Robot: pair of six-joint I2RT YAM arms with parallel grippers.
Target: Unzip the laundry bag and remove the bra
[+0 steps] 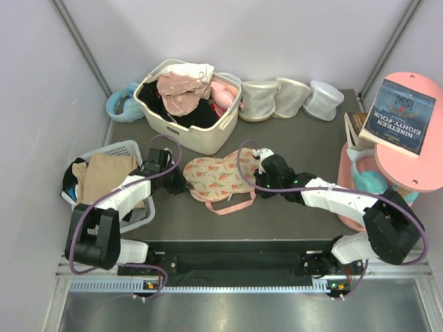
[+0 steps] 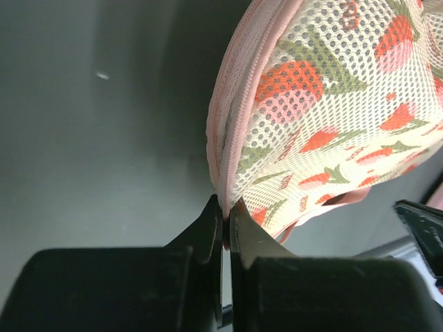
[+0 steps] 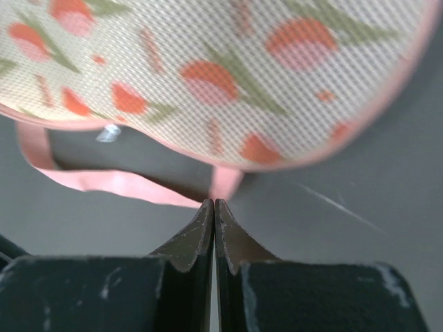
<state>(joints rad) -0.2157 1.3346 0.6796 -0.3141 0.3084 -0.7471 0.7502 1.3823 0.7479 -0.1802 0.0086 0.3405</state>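
Note:
The laundry bag [image 1: 218,174], peach-pink mesh with an orange-red print, lies flat on the dark table between both arms. Its pink strap [image 1: 232,205] loops toward the near edge. My left gripper [image 2: 226,211] is shut on the bag's pink zip edge [image 2: 232,117] at its left side, with pink seam showing between the fingertips. My right gripper [image 3: 214,203] is shut at the bag's right side. Its tips meet the bend of the strap [image 3: 225,181] just below the bag [image 3: 208,76], and no fabric shows between them. The bra is hidden.
A beige basket [image 1: 208,142] of pink and black clothing stands behind the bag. Three cream cups [image 1: 291,97] line the back. A pale basket [image 1: 128,146] with tan cloth sits at the left. A pink stand [image 1: 429,173] carrying a book [image 1: 405,114] is at the right.

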